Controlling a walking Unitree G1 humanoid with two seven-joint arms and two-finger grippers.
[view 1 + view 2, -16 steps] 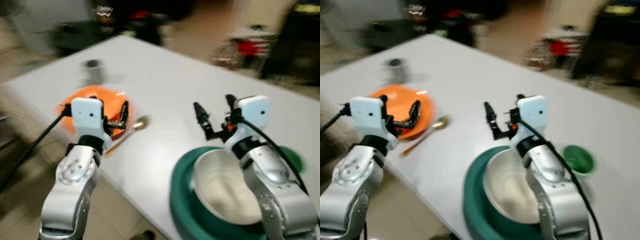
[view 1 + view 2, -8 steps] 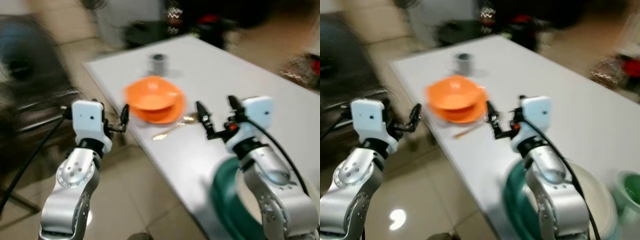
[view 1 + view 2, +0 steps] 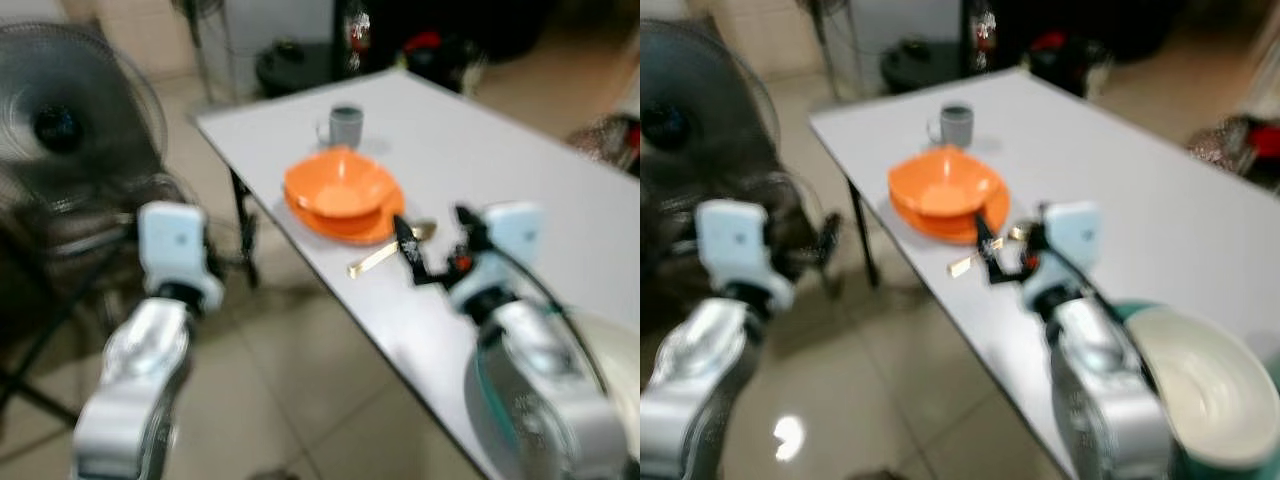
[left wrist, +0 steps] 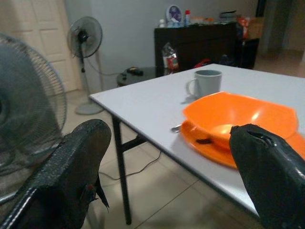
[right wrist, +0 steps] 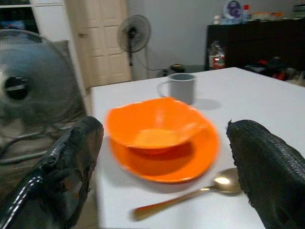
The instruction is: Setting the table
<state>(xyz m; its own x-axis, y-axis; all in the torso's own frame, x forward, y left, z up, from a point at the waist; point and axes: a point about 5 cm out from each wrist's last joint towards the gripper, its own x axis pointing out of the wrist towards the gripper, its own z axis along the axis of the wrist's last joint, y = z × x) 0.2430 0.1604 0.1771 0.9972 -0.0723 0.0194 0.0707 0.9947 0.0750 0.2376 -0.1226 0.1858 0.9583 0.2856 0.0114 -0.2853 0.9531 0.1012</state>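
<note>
- A white bench [image 3: 520,150] is carrying one place setting near its corner, with floor fans [image 3: 60,125] standing off beside it.
- A white bowl on a teal plate [image 3: 1200,385] is sitting at the near edge.
- An orange bowl [image 5: 155,126] is resting on an orange plate [image 5: 200,160], a grey mug [image 5: 178,87] just behind, a gold spoon [image 5: 190,193] lying beside.
- The right end effector [image 5: 164,167], fingers apart, is hovering over the spoon; the left end effector [image 4: 169,176], also spread, is hanging off the bench.
- Judging by this, the robot is walking between placements; next it probably needs to steady itself and fetch another piece.
</note>
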